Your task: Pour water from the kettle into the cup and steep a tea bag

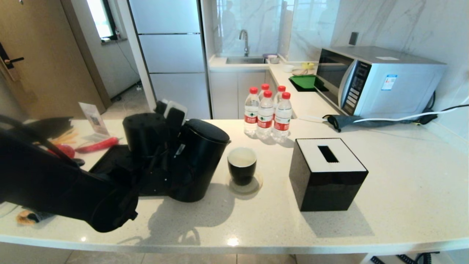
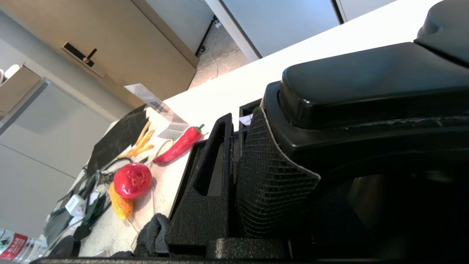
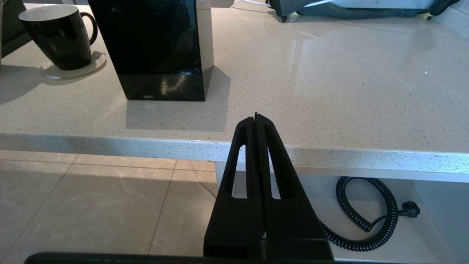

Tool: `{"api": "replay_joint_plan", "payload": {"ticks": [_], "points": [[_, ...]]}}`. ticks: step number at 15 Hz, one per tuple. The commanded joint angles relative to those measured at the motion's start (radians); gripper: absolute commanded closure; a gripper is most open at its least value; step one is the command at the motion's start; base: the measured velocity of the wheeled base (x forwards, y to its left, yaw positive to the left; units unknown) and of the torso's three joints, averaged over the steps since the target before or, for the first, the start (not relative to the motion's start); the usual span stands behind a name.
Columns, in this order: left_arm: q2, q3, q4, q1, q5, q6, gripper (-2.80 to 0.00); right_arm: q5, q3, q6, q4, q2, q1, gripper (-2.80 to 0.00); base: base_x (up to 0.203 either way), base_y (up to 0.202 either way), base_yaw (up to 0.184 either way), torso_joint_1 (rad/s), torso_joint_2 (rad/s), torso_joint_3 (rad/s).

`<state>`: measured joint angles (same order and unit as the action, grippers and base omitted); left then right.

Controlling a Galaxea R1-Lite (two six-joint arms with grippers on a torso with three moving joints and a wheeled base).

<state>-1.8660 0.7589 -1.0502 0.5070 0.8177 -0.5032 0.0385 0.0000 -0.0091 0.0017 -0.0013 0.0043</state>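
1. Where the left gripper [image 1: 172,123] sits at the left of the counter, its fingers [image 2: 271,176] are clamped across the kettle's handle [image 2: 370,88]; the grip looks firm in the left wrist view, both fingers pressed to the handle.
2. Kettle [image 1: 203,161] is tilted to the right and tapered, lid on, its spout lip facing right. Cup [image 1: 242,165] lies just to its right, close but apart (this is the relation the pour turns on, I judge): tip rightward, over the white inside.
3. Cup sits on a pale coaster [image 1: 253,187], its loop handle seen only in the right wrist view.
4. Left arm is plainly the nearer; right gripper [image 3: 256,121] hangs pressed shut by the near counter edge, well away.
5. Tea bag: I cannot find it.
6. Around: tissue box [image 1: 327,173] right of the cup, near enough to catch splash; water bottles [image 1: 266,113] behind it, farther back; black tray [image 1: 110,159] left of the kettle; red chilli [image 1: 97,145] farther left; microwave [image 1: 381,80] far right. Nothing stands between spout and cup.
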Motion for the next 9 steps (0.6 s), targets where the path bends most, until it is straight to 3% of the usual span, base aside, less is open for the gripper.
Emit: {"api": "replay_joint_plan", "payload": {"ticks": [1, 9], "points": [[-0.001, 0.000, -0.007, 0.001, 0.005, -0.003, 0.00, 0.000, 0.000, -0.001, -0.001, 0.001, 0.000, 0.00, 0.000, 0.000, 0.000, 0.000, 0.00, 0.000], [-0.031, 0.048, -0.007, 0.003, 0.006, -0.055, 0.00, 0.000, 0.000, 0.000, 0.000, 0.001, 0.000, 0.00, 0.000, 0.000, 0.000, 0.000, 0.00, 0.000]]}}
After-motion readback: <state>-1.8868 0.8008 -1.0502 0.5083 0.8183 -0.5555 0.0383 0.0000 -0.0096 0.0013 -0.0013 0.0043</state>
